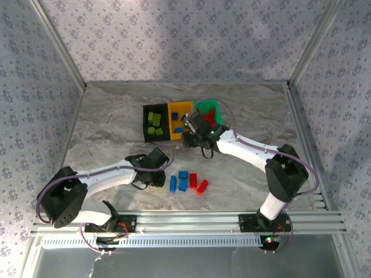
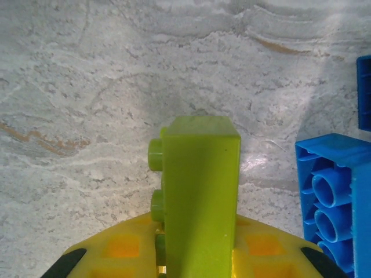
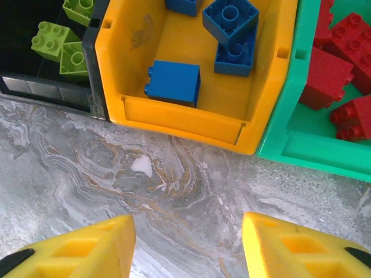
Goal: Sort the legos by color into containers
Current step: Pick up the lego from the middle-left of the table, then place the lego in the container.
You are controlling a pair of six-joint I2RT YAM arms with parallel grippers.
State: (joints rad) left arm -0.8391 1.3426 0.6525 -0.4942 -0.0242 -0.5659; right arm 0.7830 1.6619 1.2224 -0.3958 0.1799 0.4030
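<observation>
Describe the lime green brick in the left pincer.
The lime green brick is glossy rectangular plastic with two round studs showing on its left side, so it is turned sideways. The left pincer is shut on its near end, yellow fingers either side. To its right, blue bricks lie on the marbled table.

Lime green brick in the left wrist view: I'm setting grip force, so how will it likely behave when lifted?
Probably stiff: the lime green brick has crisp moulded edges and should not flex in the left gripper's jaws. Likely light: the blue brick beside it shows a hollow underside. Its smooth faces may slip if gripped loosely.
</observation>
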